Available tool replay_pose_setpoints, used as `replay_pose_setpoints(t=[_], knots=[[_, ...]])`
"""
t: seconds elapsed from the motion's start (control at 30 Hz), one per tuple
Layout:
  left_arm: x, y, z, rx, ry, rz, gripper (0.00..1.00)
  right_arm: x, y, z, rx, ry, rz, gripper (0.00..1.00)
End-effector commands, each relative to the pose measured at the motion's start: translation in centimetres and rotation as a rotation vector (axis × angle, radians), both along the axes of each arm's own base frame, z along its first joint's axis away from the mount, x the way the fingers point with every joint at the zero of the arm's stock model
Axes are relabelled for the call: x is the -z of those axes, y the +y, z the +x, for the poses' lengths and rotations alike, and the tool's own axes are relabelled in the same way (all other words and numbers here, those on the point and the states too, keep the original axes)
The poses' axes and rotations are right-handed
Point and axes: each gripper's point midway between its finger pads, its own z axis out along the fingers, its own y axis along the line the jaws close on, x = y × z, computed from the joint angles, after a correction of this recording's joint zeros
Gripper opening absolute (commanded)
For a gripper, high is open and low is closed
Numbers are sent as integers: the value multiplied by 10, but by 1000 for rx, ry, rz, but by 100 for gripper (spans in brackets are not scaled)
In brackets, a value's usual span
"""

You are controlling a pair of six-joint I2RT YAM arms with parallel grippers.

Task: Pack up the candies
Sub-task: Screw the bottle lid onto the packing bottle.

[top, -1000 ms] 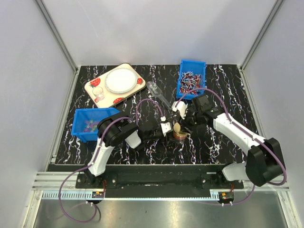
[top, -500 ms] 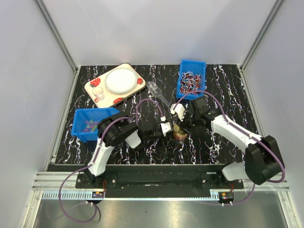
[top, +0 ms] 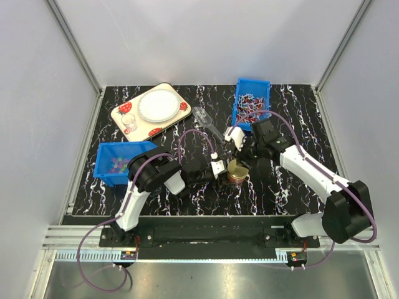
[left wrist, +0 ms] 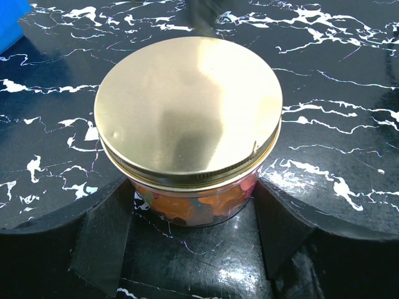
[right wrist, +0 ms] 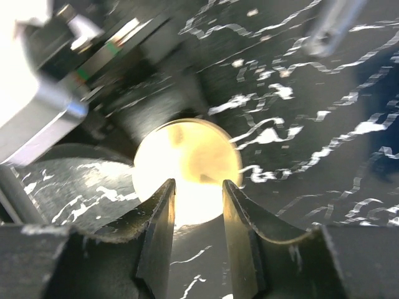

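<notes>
A small glass jar (top: 237, 172) with a gold lid (left wrist: 187, 106) stands on the black marbled table. The candies (left wrist: 193, 202) show orange and pink through its glass. More candies (top: 117, 164) lie in the blue bin at the left. My left gripper (left wrist: 193, 208) is shut on the jar, one black finger against each side of the glass. My right gripper (right wrist: 198, 184) hangs just above the lid's edge. Its fingers (right wrist: 159, 230) stand a little apart with nothing between them. In the top view the right gripper (top: 241, 154) is just behind the jar.
A second blue bin (top: 250, 106) holding wrapped red-white sweets stands at the back right. A strawberry-print tray (top: 128, 109) with a white plate (top: 157, 104) sits at the back left. A clear scoop (top: 206, 121) lies behind the jar.
My right gripper has drawn back and up from the jar's lid, toward the far side. The jar and the left gripper have stayed put.
</notes>
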Motion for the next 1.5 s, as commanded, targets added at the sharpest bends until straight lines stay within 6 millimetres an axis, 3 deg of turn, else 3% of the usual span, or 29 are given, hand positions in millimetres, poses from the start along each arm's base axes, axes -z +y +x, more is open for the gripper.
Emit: replay_pose_setpoints(t=[0.0, 0.17, 0.37, 0.7, 1.23, 1.47], knots=[[-17, -3, 13, -26, -76, -64, 61, -20, 2, 23, 55, -6, 56, 42], [-18, -3, 13, -23, -77, -66, 61, -11, 5, 38, 73, 59, 83, 42], [-20, -3, 13, -23, -80, -69, 61, 3, 15, 44, 49, 143, 107, 42], [-20, -3, 12, -19, -76, -71, 61, 17, 13, 35, 30, 196, 97, 35], [-22, -3, 13, -19, -76, -74, 60, 31, -12, 20, 56, 214, 44, 32], [-21, -2, 13, -22, -76, -73, 60, 28, -24, 8, 73, 205, 27, 32]])
